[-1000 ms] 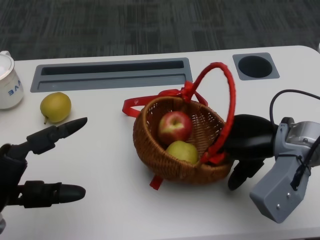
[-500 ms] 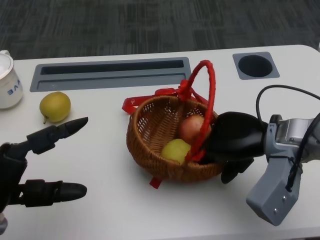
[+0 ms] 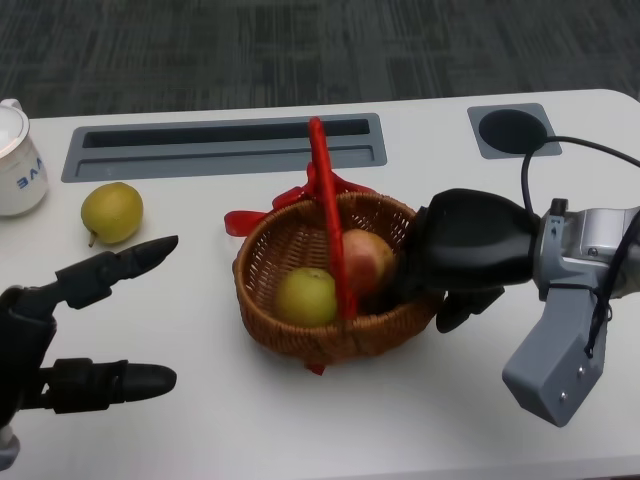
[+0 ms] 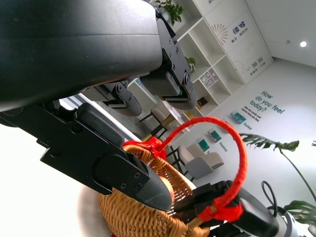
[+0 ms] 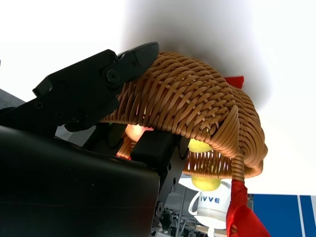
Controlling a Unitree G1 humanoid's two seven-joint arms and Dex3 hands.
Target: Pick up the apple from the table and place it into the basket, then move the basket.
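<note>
Right hand (image 3: 455, 262) grips the right wall of the basket (image 3: 300, 340), one finger outside the wicker and others inside the rim. Basket is held just above the worktop (image 3: 400, 420). The apple (image 3: 366, 262) lies inside it, just beyond the right hand's fingers, beside a yellow-green fruit (image 3: 305, 296). Red handle (image 3: 330, 230) upright. Left hand (image 3: 60, 330) empty, fingers spread, well apart from the basket. A pear (image 3: 111, 212) and a mug (image 3: 18, 160) lie beyond the left hand.
</note>
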